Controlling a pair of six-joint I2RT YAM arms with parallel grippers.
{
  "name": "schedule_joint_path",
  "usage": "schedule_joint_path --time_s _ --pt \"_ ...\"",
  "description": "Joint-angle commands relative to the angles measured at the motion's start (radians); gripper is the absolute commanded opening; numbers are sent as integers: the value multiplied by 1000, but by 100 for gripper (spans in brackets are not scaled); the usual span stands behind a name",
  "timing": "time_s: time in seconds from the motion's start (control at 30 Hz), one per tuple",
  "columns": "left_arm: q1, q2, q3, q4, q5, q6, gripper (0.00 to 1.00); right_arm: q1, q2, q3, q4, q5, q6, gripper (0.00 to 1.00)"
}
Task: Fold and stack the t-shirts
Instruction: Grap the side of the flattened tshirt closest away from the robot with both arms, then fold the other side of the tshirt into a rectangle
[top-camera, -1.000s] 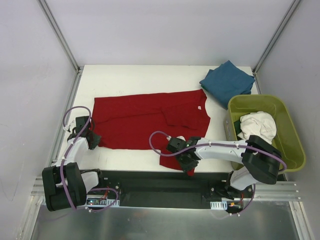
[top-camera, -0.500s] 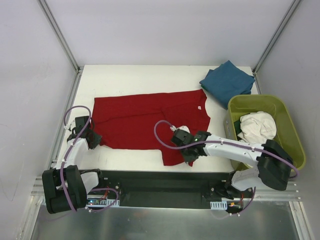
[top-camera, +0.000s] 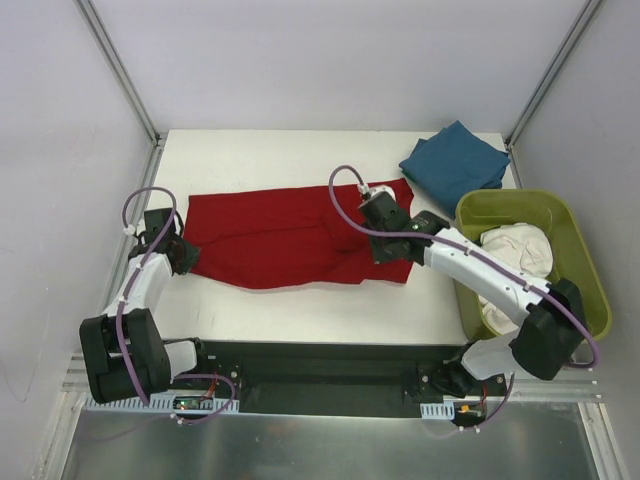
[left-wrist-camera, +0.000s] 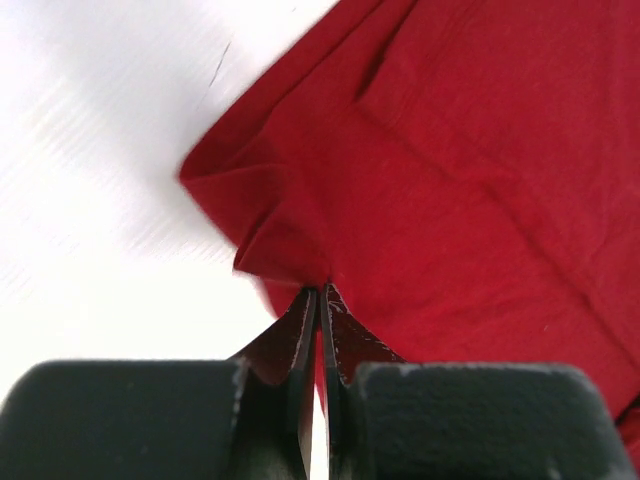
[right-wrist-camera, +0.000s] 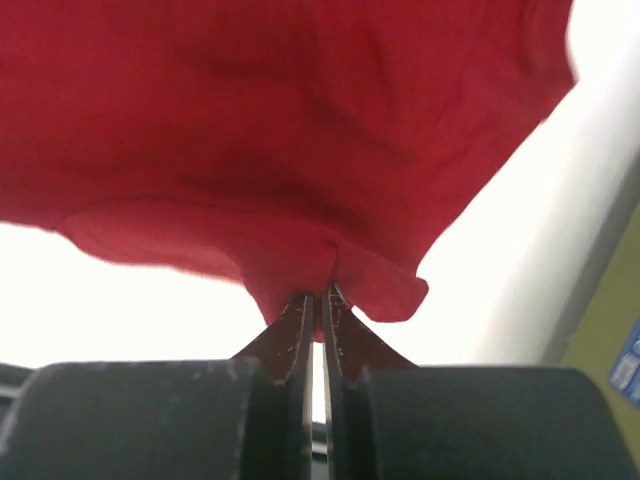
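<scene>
The deep red t-shirt (top-camera: 280, 240) lies across the middle of the white table, its near edge being lifted, not yet folded over the far half. My left gripper (top-camera: 183, 256) is shut on the red shirt's left edge (left-wrist-camera: 300, 240), low at the table. My right gripper (top-camera: 392, 243) is shut on the shirt's near right edge (right-wrist-camera: 330, 250) and holds it lifted over the shirt's right part. The teal-blue t-shirt (top-camera: 455, 165) lies folded at the far right corner. The white t-shirt (top-camera: 517, 252) is crumpled in the olive-green tub (top-camera: 575, 250).
The olive-green tub stands at the right edge of the table, close beside my right arm. Metal frame posts (top-camera: 118, 70) rise at the far corners. A black rail (top-camera: 320, 365) runs along the near edge.
My right gripper has carried the shirt's near right edge from the table's near edge toward the far side, starting to fold the shirt in half. My left gripper moved its edge slightly away too.
</scene>
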Motion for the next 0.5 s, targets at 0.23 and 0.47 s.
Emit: schedule_joint_path --time_s 0.23,0.47 --pt "7 192 179 -3 9 -22 0 -176 267 354 0 -74 -179 0" --pt "5 298 302 -6 -23 -15 0 -264 450 545 -28 -125 -257 0"
